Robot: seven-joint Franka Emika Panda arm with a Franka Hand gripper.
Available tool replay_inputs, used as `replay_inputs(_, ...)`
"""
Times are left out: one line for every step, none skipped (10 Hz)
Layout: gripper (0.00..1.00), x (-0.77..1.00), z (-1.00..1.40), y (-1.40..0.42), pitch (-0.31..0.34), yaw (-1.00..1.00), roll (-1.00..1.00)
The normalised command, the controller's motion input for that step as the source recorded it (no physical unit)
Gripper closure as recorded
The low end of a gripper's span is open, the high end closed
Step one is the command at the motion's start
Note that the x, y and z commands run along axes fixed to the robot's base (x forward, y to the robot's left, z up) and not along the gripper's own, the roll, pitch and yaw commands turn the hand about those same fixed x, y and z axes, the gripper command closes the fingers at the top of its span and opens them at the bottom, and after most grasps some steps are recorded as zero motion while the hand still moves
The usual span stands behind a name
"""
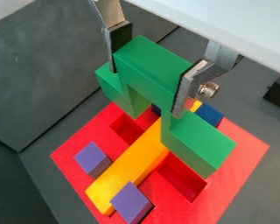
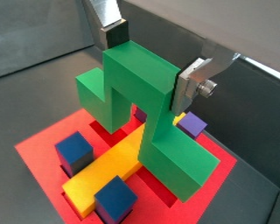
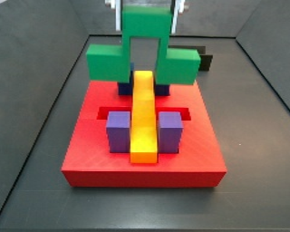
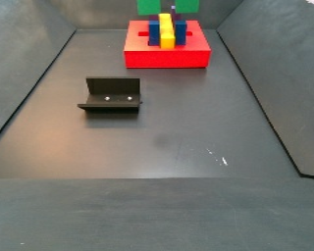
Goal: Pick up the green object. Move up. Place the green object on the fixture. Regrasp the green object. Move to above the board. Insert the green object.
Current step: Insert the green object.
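Gripping the green object [image 1: 149, 74] above the board [image 3: 141, 161], the hand [image 1: 152, 74] hides the blue blocks.

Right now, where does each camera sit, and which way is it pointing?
Wrist view: rides the arm, looking down past the gripper clamping the green object over the board.
Wrist view: same, opposite side; fingers show.
Side view: near the board's end, along the yellow bar.
Side view: far back, over the fixture.
All share the green object.

No legible text or markings anywhere
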Motion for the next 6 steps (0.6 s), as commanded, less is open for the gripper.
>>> replay_inputs(1.0, 0.05, -0.46, -0.09, 0.0, 0.06, -0.06)
replay_inputs(1.0, 0.06, -0.4, -0.11, 0.0, 0.06, -0.08)
replay_inputs(1.0, 0.2, -0.21, -0.14, 0.0, 0.03, -0.12)
replay_inputs(1.0, 0.26, -0.09, -0.11, 0.0, 0.01, -0.16)
replay_inputs(1.0, 0.15, -0.08, -0.1, 0.0, 0.0, -0.17)
replay_inputs(1.0, 0.0, -0.09, -0.02, 0.0, 0.0, -0.03)
